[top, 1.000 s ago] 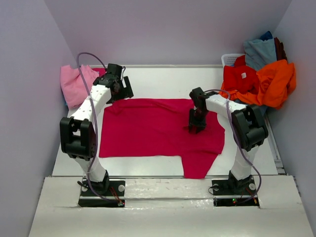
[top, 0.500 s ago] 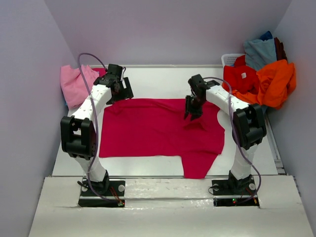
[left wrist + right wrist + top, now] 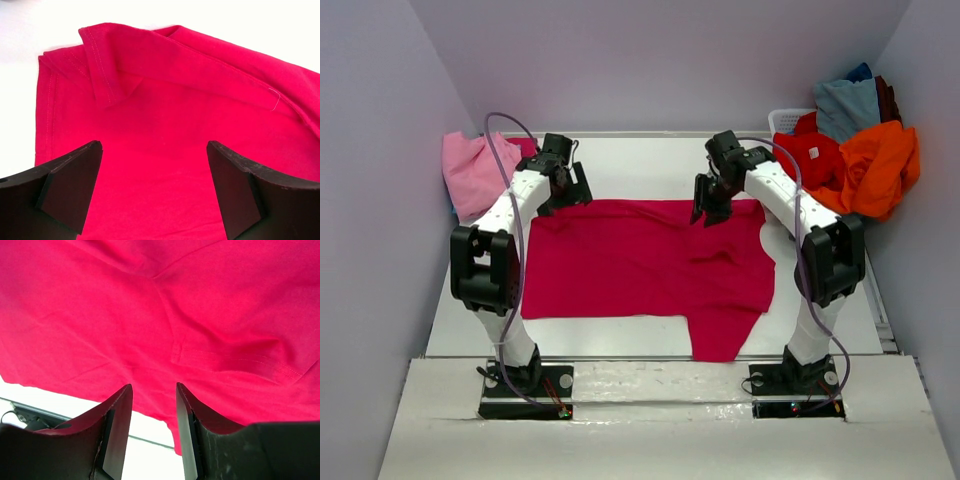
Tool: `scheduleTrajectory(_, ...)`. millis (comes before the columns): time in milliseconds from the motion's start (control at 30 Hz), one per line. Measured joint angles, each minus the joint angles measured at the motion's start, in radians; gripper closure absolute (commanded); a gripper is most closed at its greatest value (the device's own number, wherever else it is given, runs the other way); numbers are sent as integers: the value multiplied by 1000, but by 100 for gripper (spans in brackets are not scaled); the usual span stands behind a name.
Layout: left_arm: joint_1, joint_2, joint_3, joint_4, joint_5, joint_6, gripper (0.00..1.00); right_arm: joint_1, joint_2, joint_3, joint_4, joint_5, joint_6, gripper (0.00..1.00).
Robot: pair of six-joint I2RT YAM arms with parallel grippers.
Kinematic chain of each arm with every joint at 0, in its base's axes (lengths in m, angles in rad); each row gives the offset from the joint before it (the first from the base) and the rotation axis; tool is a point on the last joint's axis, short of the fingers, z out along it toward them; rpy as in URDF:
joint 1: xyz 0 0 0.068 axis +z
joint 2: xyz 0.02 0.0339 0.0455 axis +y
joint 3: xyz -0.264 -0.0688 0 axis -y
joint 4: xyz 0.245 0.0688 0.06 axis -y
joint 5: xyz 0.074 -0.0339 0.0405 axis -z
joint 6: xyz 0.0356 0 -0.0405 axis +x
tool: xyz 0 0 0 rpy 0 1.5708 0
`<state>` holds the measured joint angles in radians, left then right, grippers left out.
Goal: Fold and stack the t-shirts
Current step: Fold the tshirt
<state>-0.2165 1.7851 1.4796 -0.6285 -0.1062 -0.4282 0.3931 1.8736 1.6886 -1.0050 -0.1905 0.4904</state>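
Hovering over the far left corner of the crimson t-shirt [image 3: 640, 265], the left gripper [image 3: 567, 187] stands spread to its widest and holds nothing; under it the hem [image 3: 100, 75] is turned over in a small fold. The right gripper [image 3: 708, 212] hangs at the shirt's far edge, its jaws partly apart with nothing between them. The shirt lies flat in the middle of the table [image 3: 650, 160], long axis left to right, hem toward the left edge, one sleeve [image 3: 725, 335] reaching the near edge. A pink t-shirt [image 3: 470, 170] sits at the far left corner.
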Motion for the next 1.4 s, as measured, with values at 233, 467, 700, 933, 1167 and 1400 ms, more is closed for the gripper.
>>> scheduleTrajectory(233,29,34,0,11,17,-9,1,-41,94,1,19,10,2,54)
scheduleTrajectory(467,165,76,0,27,68,-11,1,-82,120,-60,62,11,-1,55)
scheduleTrajectory(700,252,156,50,47,153,-16,2,-101,120,-135,81,11,-2,55)
scheduleTrajectory(933,241,253,113,98,284,-15,6,-106,120,-135,94,11,-8,55)
scheduleTrajectory(1167,250,301,151,115,335,-21,6,-114,120,-135,94,12,-16,56)
scheduleTrajectory(1400,294,307,167,116,325,-23,6,-117,120,-135,97,12,-21,57)
